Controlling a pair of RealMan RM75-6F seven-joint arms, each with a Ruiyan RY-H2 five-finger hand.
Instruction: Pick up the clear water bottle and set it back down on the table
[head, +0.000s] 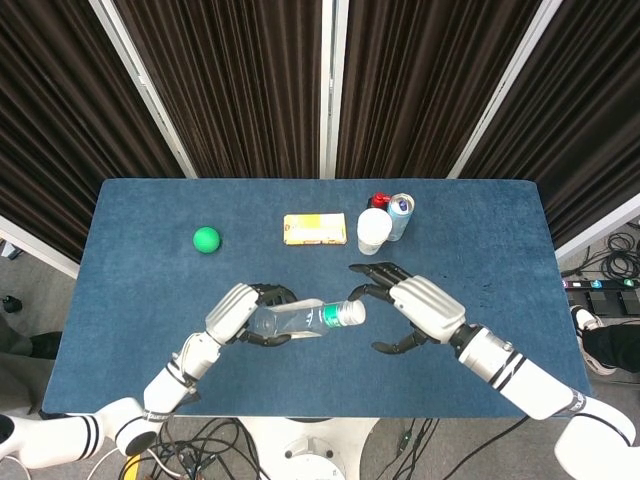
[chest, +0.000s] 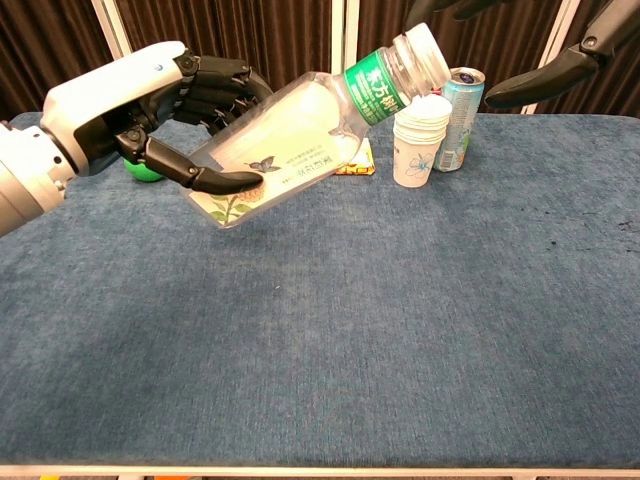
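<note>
Fingers (chest: 215, 181) of the left hand (head: 232, 312) grip a tilted clear plastic water bottle (head: 305, 319), seemingly empty, mid-frame above the blue bench (head: 140, 270); right hand (head: 420, 305) hangs spread, empty.

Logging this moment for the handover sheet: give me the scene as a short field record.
bottle: clear water bottle, tilted, off the table, cap up toward the right
left hand: left hand grips the bottle body
right hand: right hand open, fingers spread near the cap, not touching
table: blue table
background items: green ball, paper cups, can
</note>
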